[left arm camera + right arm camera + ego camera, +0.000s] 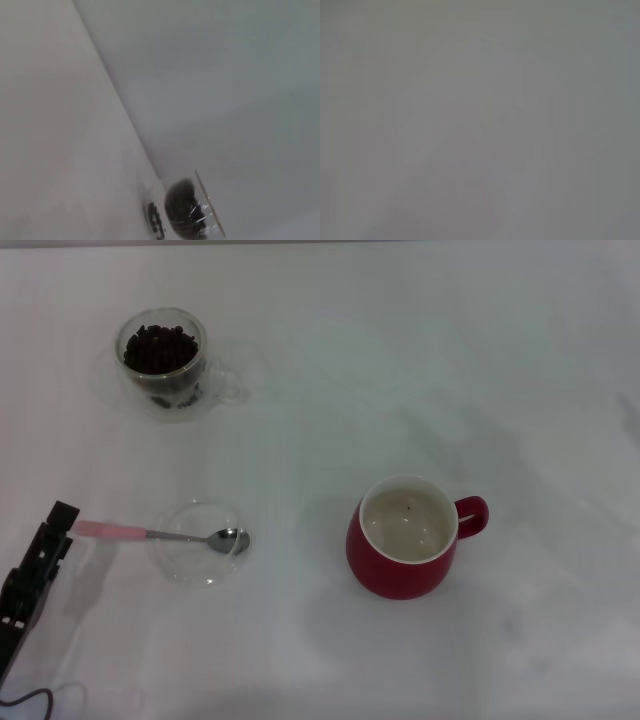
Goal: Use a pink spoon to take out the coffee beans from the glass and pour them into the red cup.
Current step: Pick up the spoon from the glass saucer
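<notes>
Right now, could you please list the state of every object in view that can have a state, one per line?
glass: upright, holds coffee beans.
red cup: upright, nearly empty, handle toward the robot's right.
pink spoon: lying flat, bowl resting in the clear dish, no beans in it.
left pincer: at the tip of the spoon handle, grip unclear.
right pincer: not in view.

Bright even overhead light, soft faint shadows, washed-out table (320, 640), blurred wrist views
</notes>
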Available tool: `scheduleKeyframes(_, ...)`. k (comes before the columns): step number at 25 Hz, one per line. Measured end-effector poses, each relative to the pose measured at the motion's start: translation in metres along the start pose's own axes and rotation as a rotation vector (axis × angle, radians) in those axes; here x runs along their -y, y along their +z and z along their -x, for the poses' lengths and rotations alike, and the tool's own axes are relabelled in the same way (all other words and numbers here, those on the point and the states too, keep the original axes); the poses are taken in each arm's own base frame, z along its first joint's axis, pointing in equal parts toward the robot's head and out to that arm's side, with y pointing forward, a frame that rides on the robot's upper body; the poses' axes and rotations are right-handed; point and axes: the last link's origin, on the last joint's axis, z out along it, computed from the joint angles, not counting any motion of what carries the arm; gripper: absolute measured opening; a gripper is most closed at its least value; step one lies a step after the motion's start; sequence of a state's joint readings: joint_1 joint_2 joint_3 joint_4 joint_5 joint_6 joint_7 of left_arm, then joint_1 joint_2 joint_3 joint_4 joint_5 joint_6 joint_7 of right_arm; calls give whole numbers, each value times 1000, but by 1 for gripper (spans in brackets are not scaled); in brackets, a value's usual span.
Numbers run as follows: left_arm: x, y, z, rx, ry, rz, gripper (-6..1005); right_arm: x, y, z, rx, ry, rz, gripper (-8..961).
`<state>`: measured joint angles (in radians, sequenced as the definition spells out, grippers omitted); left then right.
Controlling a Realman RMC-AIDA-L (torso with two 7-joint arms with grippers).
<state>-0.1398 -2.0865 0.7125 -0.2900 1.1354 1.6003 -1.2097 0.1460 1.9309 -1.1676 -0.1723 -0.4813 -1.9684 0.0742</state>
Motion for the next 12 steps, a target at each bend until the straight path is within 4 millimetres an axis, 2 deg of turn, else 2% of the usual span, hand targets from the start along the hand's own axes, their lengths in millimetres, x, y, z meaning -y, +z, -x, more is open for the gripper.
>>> scheduleKeyframes(12, -1, 20, 5, 108, 1, 17, 836, 0, -9, 4, -4, -7, -20, 718)
